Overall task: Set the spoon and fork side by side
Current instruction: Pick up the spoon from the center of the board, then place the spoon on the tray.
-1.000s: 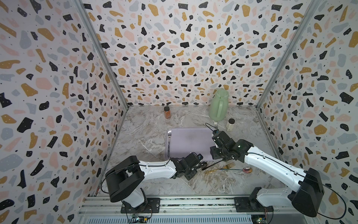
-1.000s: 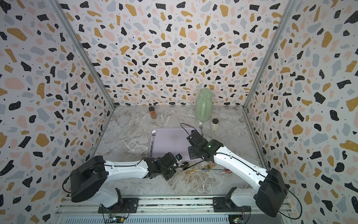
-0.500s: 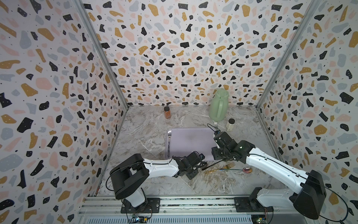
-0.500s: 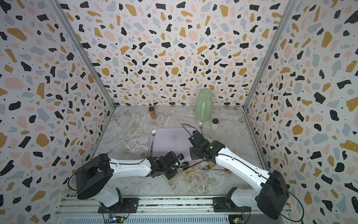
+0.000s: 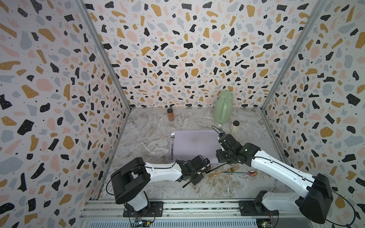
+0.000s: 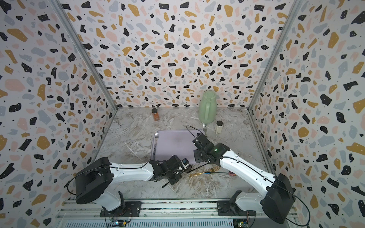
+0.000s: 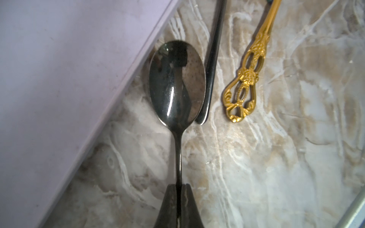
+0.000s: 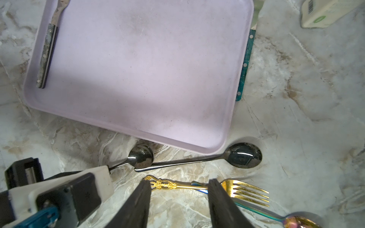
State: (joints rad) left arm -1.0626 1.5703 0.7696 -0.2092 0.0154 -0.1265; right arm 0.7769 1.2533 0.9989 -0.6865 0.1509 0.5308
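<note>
My left gripper is shut on the thin handle of a small black spoon, whose bowl lies beside the lilac tray's front edge. In a top view the left gripper sits low at the table's front, with the spoon's handle end sticking out behind it. A gold fork with an ornate handle lies just right of the spoon. My right gripper hovers open over the fork's handle, one finger on each side. A larger black spoon lies between the small spoon and the fork.
An iridescent spoon lies partly under the gold fork. A marble-handled fork rests in the tray, and a teal-handled utensil lies along its right side. A green pitcher, spice jar and white bottle stand at the back.
My left gripper has gone from open to shut on the small black spoon's handle. The right arm has barely moved.
</note>
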